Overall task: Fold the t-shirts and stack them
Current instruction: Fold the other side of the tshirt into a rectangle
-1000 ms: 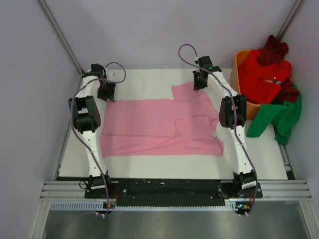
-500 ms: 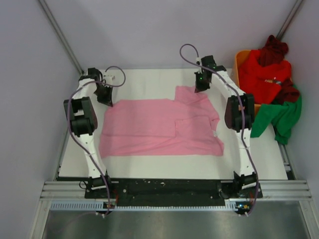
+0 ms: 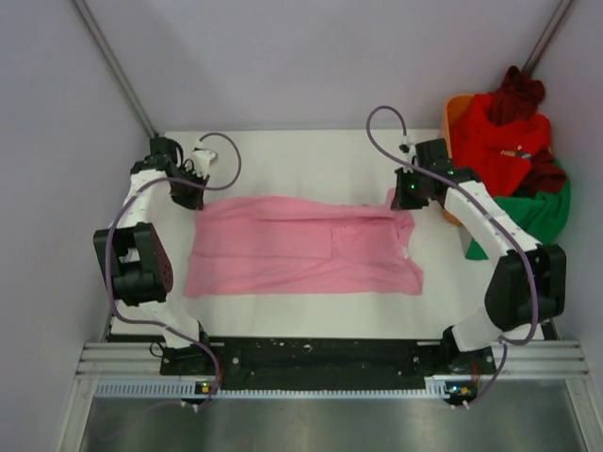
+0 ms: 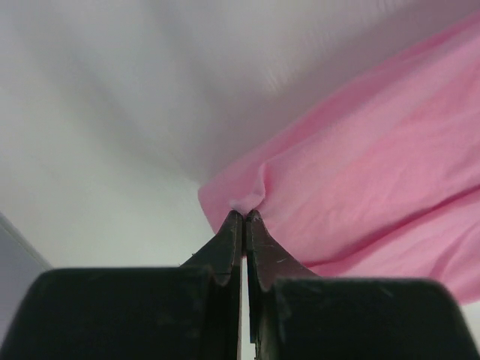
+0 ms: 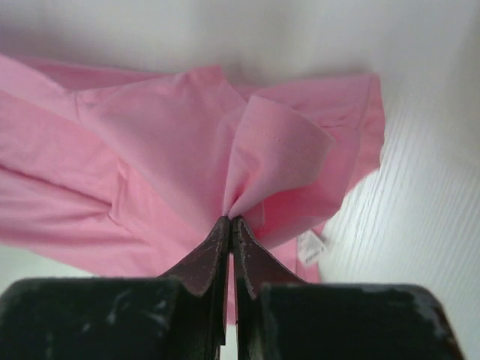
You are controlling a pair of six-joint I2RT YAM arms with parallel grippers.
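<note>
A light pink t-shirt (image 3: 292, 250) lies spread across the white table, its far edge lifted and folding toward the near side. My left gripper (image 3: 195, 201) is shut on the shirt's far left corner (image 4: 251, 196). My right gripper (image 3: 405, 200) is shut on the far right corner, the cloth (image 5: 255, 169) bunching at its tips (image 5: 230, 220). A white label (image 5: 310, 245) shows under the right fold. More t-shirts, a bright red one (image 3: 495, 141), a dark maroon one (image 3: 518, 92) and a green one (image 3: 532, 217), are heaped at the right.
An orange plastic basket (image 3: 456, 121) holds the heaped shirts at the table's far right, the green shirt spilling over onto the table edge. Pale walls enclose the left, back and right. A black rail (image 3: 311, 358) with both arm bases runs along the near edge.
Both grippers closed on the pink shirt's far corners and pulled them toward the near side. The far edge and sleeve have folded over, so the shirt looks narrower front to back.
</note>
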